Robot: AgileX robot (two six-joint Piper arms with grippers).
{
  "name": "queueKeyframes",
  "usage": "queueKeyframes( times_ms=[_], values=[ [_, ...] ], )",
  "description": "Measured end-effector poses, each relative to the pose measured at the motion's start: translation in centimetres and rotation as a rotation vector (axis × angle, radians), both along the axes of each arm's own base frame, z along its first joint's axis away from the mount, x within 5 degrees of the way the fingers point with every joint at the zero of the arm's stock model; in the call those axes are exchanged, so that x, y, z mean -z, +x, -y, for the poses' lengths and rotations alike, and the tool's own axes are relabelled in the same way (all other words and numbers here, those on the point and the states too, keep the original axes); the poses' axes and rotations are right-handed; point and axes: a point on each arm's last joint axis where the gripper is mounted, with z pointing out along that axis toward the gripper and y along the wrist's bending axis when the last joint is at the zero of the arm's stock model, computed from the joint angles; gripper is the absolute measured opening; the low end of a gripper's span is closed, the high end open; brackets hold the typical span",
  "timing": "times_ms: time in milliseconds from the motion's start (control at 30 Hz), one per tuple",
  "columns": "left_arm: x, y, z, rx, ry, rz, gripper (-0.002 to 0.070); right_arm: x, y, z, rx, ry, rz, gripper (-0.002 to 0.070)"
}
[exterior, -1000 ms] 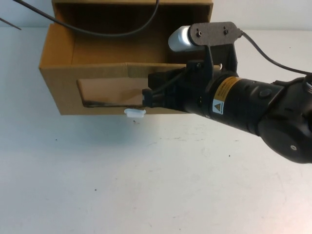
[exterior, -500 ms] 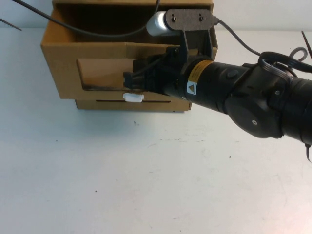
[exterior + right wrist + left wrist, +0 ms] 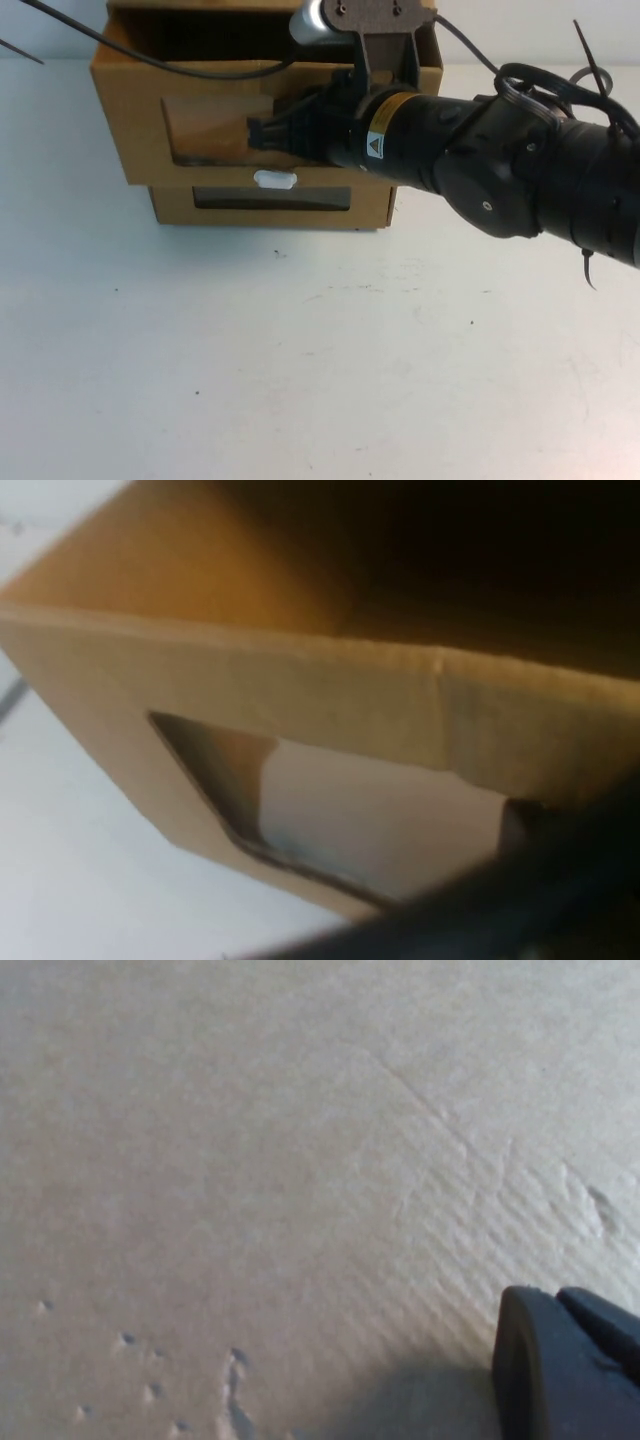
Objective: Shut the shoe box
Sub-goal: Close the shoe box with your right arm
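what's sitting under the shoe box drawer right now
A second cardboard box lies under the shoe box, its window just below the white pull tab. Its back is covered. The right gripper is at the drawer's front; the left gripper faces cardboard.

Two cardboard boxes: one shoe box (image 3: 150, 120) above, one lower box (image 3: 370, 205); one robot arm (image 3: 500, 170).
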Motion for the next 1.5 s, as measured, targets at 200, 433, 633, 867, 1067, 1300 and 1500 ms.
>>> queueKeyframes(
  times_ms=[200,433,633,867,1067,1300,1500],
  values=[
    [0.0,0.0,0.0,0.001,0.001,-0.001,-0.0005,-0.7,-1.3,0.2,0.007,-0.057,-0.049,-0.0011],
    [0.0,0.0,0.0,0.001,0.001,-0.002,-0.0005,-2.5,-2.0,0.3,-0.024,-0.011,0.03,-0.0011],
    [0.0,0.0,0.0,0.001,0.001,-0.002,-0.0005,-1.9,-1.1,-0.2,-0.036,0.026,0.07,-0.0011],
    [0.0,0.0,0.0,0.001,0.001,-0.002,-0.0005,-1.8,1.2,-0.1,-0.005,0.047,0.097,-0.0011],
    [0.0,0.0,0.0,0.001,0.001,-0.002,-0.0005,-2.4,2.7,-0.3,0.007,0.077,0.137,-0.0011],
    [0.0,0.0,0.0,0.001,0.001,-0.002,-0.0005,-2.0,5.0,-0.9,0.026,0.086,0.153,-0.0011],
    [0.0,0.0,0.0,0.001,0.001,-0.002,-0.0005,-1.5,5.7,-1.2,0.03,0.082,0.15,-0.0011]
  ],
)
